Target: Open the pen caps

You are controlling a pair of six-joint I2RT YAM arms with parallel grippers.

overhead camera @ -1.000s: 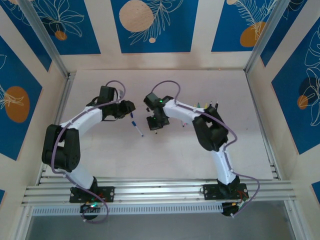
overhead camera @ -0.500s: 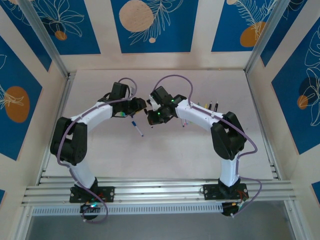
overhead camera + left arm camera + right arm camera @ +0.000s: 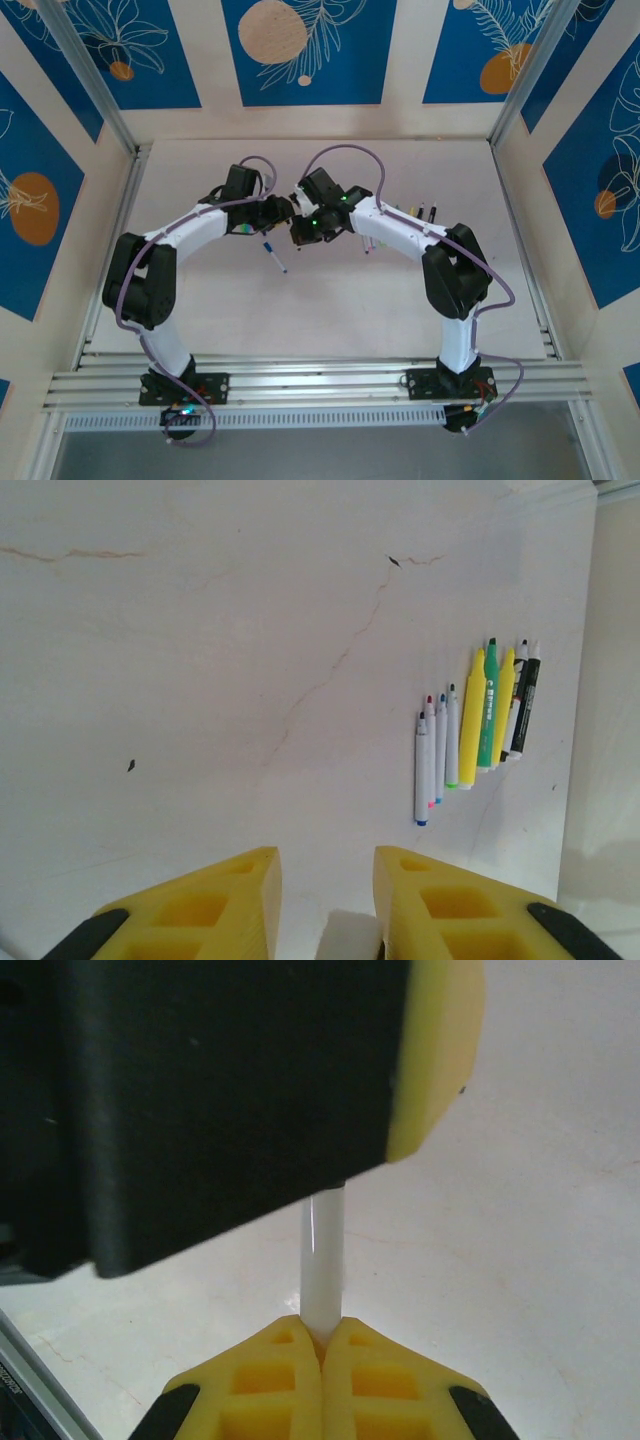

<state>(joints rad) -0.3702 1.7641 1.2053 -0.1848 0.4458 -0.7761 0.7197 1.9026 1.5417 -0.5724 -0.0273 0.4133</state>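
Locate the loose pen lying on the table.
Top view: the loose pen lies left of centre on the table, just nearside of the left gripper, far from the pen row at right.

Yellow fingers on the left gripper (image 3: pixel 325 875), yellow right gripper (image 3: pixel 320 1345), white-barrelled pen (image 3: pixel 322 1260), yellow, green, black and white markers (image 3: pixel 487 715), white table (image 3: pixel 200 660) with thin dark cracks, blue wall panels (image 3: pixel 350 85) with orange discs and white leaf outlines, purple cables (image 3: pixel 346 151).
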